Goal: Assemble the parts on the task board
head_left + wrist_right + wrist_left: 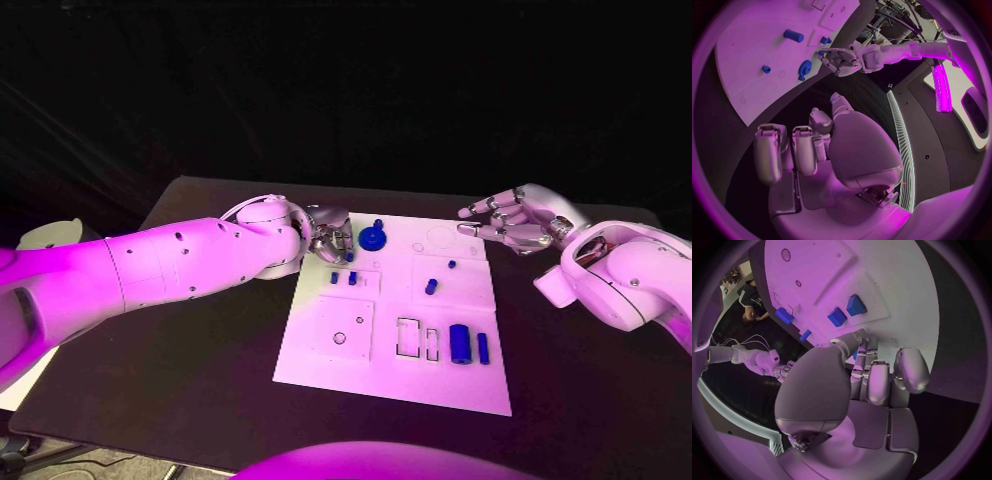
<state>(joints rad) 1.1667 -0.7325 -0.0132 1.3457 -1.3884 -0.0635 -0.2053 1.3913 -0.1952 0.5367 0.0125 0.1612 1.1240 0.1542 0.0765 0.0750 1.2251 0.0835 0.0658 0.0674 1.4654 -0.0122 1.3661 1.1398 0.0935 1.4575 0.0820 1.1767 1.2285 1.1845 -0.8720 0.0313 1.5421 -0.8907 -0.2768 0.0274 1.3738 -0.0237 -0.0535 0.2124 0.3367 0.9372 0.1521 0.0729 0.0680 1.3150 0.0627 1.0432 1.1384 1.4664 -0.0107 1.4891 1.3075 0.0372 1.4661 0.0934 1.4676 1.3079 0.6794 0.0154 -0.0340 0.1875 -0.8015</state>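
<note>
Now the left robot hand (330,234) hangs at the far left corner of the board (325,370), its fingers curled inward; whether it holds anything I cannot tell. In the left wrist view its fingers (879,382) bend down close over the board's edge, near two blue blocks (846,311). The right robot hand (509,222) hovers just beyond the board's far right corner, above the tabletop (216,350), fingers loosely curled and apart, with nothing in them. From the right wrist view the palm and fingers (795,150) stand clear of the board.

Outward from the left hand, a round blue part with a stem (374,237) sits right beside it on the far part of the board. Just nearer lie two small blue pegs (343,278), side by side. Toward the right are a tiny blue piece (451,264) and a short blue cylinder (431,287), well apart from the right hand. Near the board's right middle, a bigger blue cylinder (460,343) lies beside a slim blue bar (483,348), next to two outlined slots (410,338). A small ring mark (340,338) shows in the left square recess.
</note>
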